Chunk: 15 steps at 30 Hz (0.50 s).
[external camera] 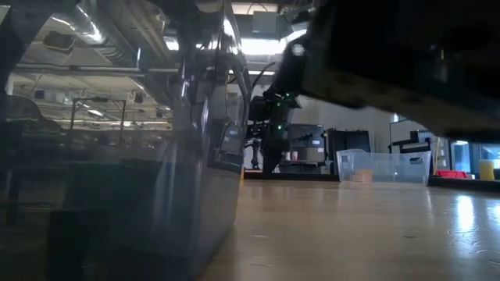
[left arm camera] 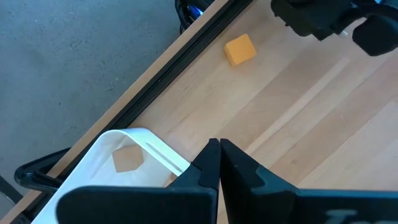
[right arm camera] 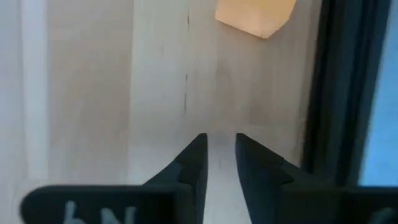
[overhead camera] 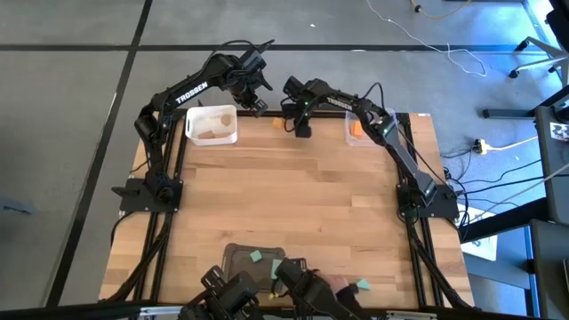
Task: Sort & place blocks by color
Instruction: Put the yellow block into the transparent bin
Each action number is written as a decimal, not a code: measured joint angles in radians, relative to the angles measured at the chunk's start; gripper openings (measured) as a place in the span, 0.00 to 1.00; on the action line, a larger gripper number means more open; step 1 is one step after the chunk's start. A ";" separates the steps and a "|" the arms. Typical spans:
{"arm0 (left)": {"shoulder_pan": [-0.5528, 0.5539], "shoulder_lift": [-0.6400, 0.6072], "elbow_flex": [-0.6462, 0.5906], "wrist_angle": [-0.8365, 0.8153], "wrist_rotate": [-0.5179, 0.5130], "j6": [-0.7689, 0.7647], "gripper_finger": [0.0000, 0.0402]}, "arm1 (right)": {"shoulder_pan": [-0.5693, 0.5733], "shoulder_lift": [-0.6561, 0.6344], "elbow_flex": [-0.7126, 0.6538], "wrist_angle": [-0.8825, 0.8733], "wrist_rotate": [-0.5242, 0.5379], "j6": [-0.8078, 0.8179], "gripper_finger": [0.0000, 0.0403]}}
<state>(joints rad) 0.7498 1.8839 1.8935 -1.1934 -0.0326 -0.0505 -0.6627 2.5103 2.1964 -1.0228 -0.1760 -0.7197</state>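
An orange block (overhead camera: 276, 124) (left arm camera: 240, 49) (right arm camera: 255, 15) lies on the table near its far edge, between my two grippers. My right gripper (overhead camera: 302, 129) (right arm camera: 219, 146) hovers just to the right of it, slightly open and empty, with the block ahead of its fingertips. My left gripper (overhead camera: 255, 105) (left arm camera: 219, 149) is shut and empty, high above the table just right of the white tray (overhead camera: 212, 124) (left arm camera: 134, 140). That tray holds pale wooden blocks (overhead camera: 218, 118) (left arm camera: 127, 158). A clear tray (overhead camera: 360, 129) (external camera: 383, 165) holds an orange piece (overhead camera: 356, 131). Teal blocks (overhead camera: 256, 256) lie in a dark grey tray (overhead camera: 240, 258) at the near edge.
Another teal block (overhead camera: 362, 285) lies on the table near its near edge, right of the dark tray. The black frame rail (left arm camera: 155, 81) runs along the far edge right behind the orange block. The middle of the table (overhead camera: 293, 196) is bare wood.
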 joint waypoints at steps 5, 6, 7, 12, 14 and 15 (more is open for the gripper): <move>0.000 0.000 0.000 0.000 0.000 0.000 0.00 | 0.028 -0.001 0.051 -0.015 0.024 -0.037 0.29; 0.000 0.000 0.000 0.000 0.000 0.000 0.00 | 0.034 -0.002 0.063 -0.014 0.024 -0.037 0.30; 0.000 0.000 0.000 0.000 0.000 0.000 0.00 | 0.039 -0.002 0.075 -0.015 0.024 -0.037 0.31; 0.000 0.000 0.000 0.000 0.000 -0.003 0.00 | 0.048 -0.002 0.114 0.013 0.024 -0.017 0.38; 0.000 0.000 0.000 0.000 0.000 -0.003 0.00 | 0.047 -0.003 0.117 0.026 0.024 -0.015 0.41; 0.000 0.000 0.000 0.000 0.000 -0.003 0.00 | 0.047 -0.003 0.117 0.036 0.023 -0.010 0.42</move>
<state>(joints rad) 0.7498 1.8839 1.8935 -1.1934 -0.0324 -0.0536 -0.6155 2.5076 2.3131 -0.9867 -0.1526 -0.7298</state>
